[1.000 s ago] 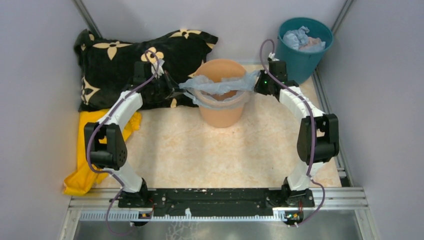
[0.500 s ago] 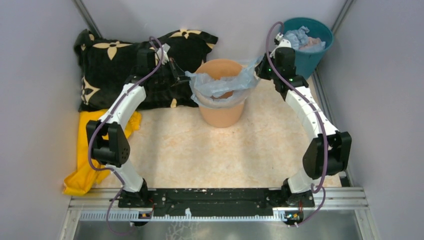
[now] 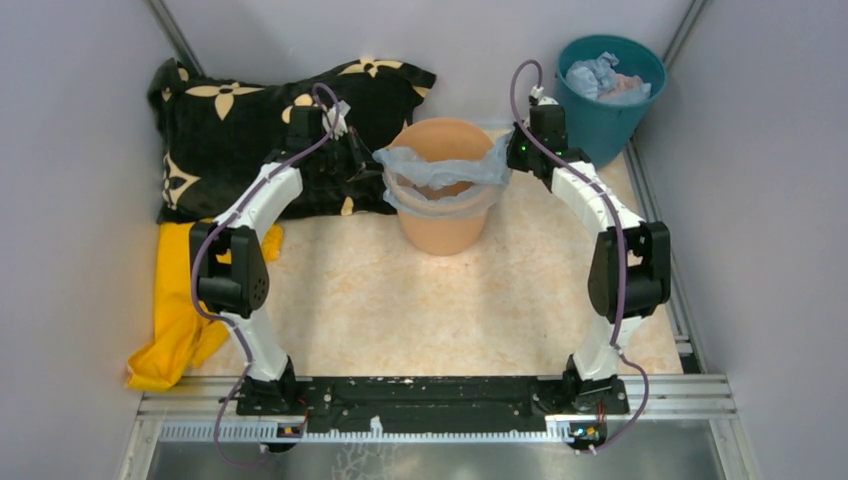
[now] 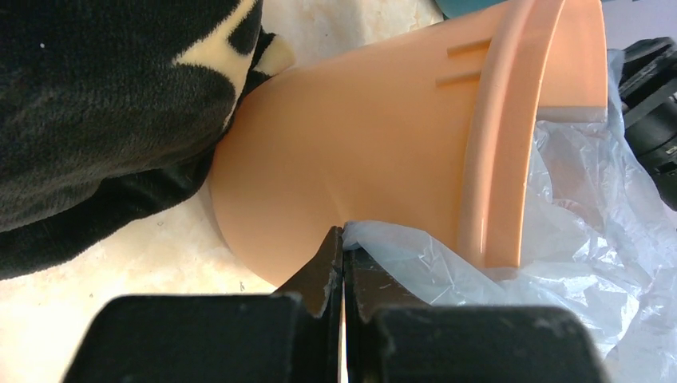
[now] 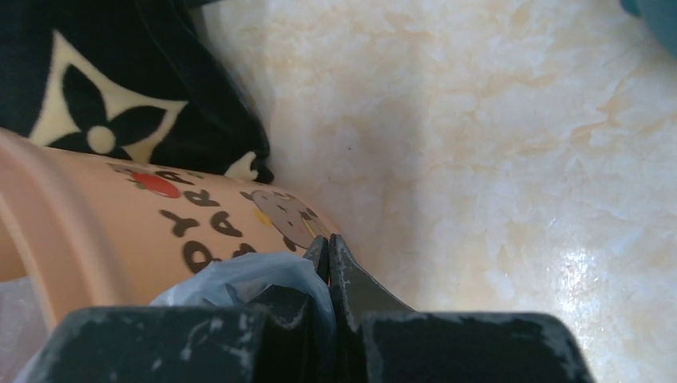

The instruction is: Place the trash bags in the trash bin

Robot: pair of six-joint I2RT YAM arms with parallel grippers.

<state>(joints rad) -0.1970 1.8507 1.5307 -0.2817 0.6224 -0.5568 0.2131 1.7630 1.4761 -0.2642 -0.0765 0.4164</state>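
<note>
The peach-orange trash bin point(image 3: 443, 228) stands upright at the back middle of the table. A pale blue trash bag point(image 3: 440, 172) is stretched across its mouth and hangs over the front rim. My left gripper point(image 3: 372, 160) is at the bin's left side, shut on the bag's left edge. In the left wrist view the film point(image 4: 551, 263) runs out from the pinched jaw tips point(image 4: 343, 239) beside the bin's wall point(image 4: 359, 144). My right gripper point(image 3: 510, 155) is at the bin's right side, shut on the bag's right edge point(image 5: 239, 275), its tips point(image 5: 328, 243) against the printed side of the bin point(image 5: 120, 231).
A black cushion with cream flowers point(image 3: 240, 120) lies just left of the bin, touching it. A yellow cloth point(image 3: 178, 320) lies along the left wall. A dark teal bucket point(image 3: 610, 85) holding crumpled material stands in the back right corner. Grey walls close in both sides.
The right arm rose toward the teal bucket with the bag edge, then came back down beside the bin's rim. The left gripper moved only a little, staying beside the bin.
</note>
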